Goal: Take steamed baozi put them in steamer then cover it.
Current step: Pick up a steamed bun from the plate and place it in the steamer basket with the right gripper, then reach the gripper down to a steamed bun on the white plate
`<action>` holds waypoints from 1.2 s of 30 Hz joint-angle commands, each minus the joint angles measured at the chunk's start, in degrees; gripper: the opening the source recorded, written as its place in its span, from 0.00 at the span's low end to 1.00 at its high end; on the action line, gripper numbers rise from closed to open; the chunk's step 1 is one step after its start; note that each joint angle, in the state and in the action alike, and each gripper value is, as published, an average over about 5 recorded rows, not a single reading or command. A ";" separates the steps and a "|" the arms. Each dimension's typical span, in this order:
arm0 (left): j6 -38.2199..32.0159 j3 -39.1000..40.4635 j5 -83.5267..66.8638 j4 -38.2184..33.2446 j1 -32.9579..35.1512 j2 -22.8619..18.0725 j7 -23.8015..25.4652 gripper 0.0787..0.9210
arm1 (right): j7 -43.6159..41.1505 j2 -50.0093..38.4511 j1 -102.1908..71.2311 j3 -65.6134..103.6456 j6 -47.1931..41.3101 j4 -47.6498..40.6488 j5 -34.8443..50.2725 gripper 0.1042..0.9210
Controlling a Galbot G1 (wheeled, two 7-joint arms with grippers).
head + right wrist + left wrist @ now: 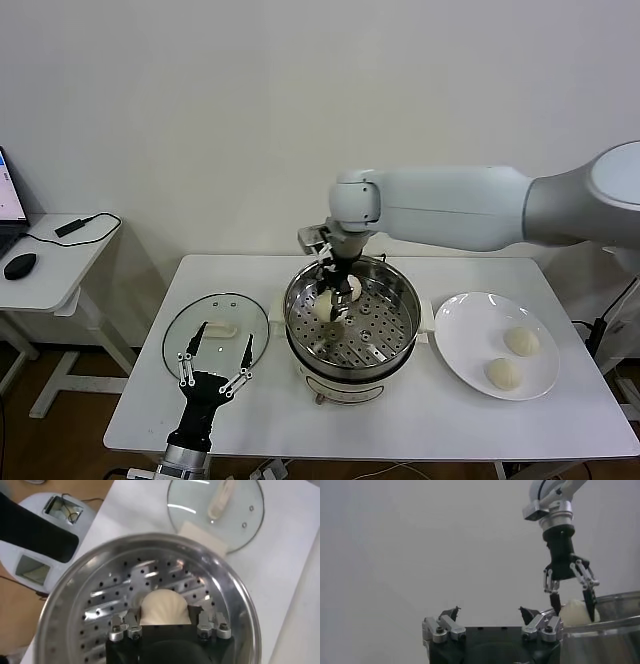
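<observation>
Left gripper [214, 366]: from where I stand it sits nearest, at 7 o'clock on the white table [420, 420], fingers spread wide, holding nothing, hovering over the near edge of the glass lid [215, 330].
Head view, steamer [352, 322]: steel pot at table centre; the right gripper [337, 296] reaches down into it at 11 o'clock of the tray, its fingers around a baozi [339, 292].
Head view, plate [497, 345]: at 3 o'clock, two baozi [521, 341] left on it.
Left wrist view: the right gripper's fingers [590, 600] straddle the pale bun, slightly apart.
Right wrist view: bun rests on the perforated tray, smooth, cream-white, faintly pleated; the fingers clamp it.
Progress: roughly early-to-middle, I judge; two buns and the covering remain.
</observation>
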 commanded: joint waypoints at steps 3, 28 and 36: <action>-0.16 -0.32 -0.20 0.07 0.12 -0.01 -0.03 0.88 | 3.11 3.18 -3.45 -0.29 -1.09 -1.53 -0.11 0.67; -0.01 -0.30 -0.10 -0.12 0.14 -0.17 -0.02 0.88 | -7.83 -23.05 6.68 7.34 3.65 12.23 -9.11 0.88; -0.01 0.35 0.53 -0.38 0.43 -0.47 0.02 0.88 | -14.55 -42.53 8.98 5.50 14.53 11.43 -18.73 0.88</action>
